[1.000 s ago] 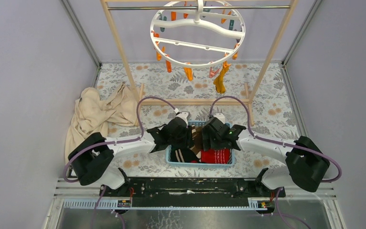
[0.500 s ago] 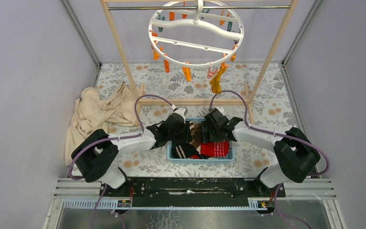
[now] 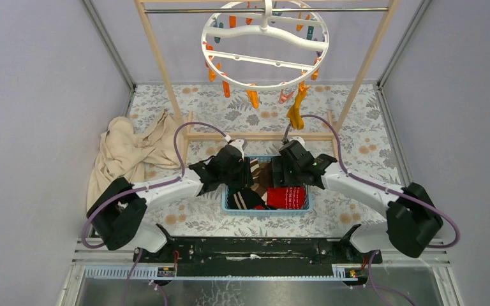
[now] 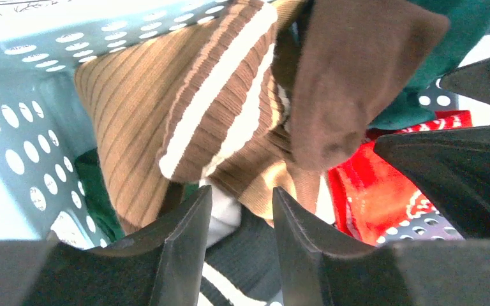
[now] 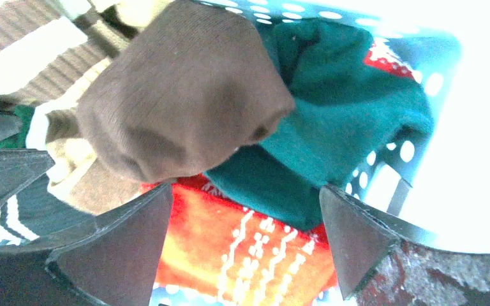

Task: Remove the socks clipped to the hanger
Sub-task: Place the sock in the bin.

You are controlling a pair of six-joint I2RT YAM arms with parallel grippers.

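Landmark: the blue basket [image 3: 265, 213], standing on the bench [image 3: 370, 150] just ahead of the arm bases.
Done so far: a heap of socks lies inside the basket. It holds a brown sock [image 5: 185, 102], a teal sock [image 5: 338, 108], a red patterned sock [image 5: 242, 255], a tan striped sock [image 4: 166, 108], and a dark striped one underneath.
Left to do: one mustard sock [image 3: 295, 109] hangs beyond the basket's far side and well above it, clipped at the near right rim of the hanger [image 3: 265, 29].
Other clips: the orange clips [image 3: 252, 97] that show dangle bare. A small pinkish piece beside the mustard sock is too small to name, and the clips at the ring's far rim are partly hidden.
Left pincer [image 4: 239, 201]: over the basket's left half, fingers only narrowly parted, nothing between them.
Right pincer [image 5: 245, 204]: over the basket's right half, spread wide and empty, close above the brown and teal socks.
Progress (judgement): nearly finished, with a single visible sock to free.
Next need (judgement): one arm has to leave the basket, reach up to the mustard sock and pull it from its clip.
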